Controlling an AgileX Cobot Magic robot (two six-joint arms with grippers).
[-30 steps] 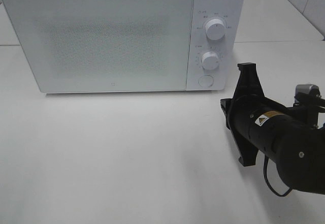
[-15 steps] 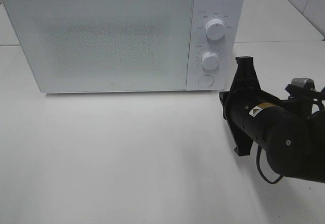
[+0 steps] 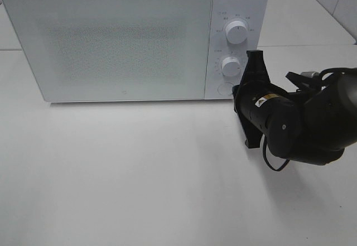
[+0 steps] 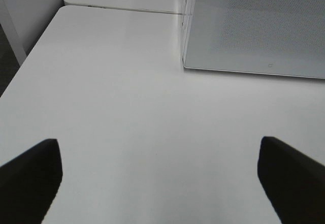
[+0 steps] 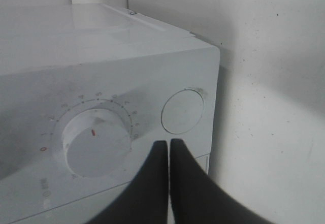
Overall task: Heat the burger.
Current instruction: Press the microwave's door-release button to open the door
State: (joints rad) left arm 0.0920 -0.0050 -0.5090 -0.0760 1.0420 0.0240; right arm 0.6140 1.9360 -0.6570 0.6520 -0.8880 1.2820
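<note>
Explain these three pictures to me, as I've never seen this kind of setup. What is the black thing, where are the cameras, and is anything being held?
This is a robot with two arms, each ending in a two-fingered gripper. The wide picture comes from a camera mounted high, looking down on a white table with a closed microwave. The black shape beside it is the right arm. The other two pictures come from cameras on the wrists. One shows the left gripper open above the table, holding nothing. The other shows the right gripper shut and empty, its tips close to the microwave's panel between the lower knob and the round button. Whether they touch it I cannot tell. No burger is in view.
</note>
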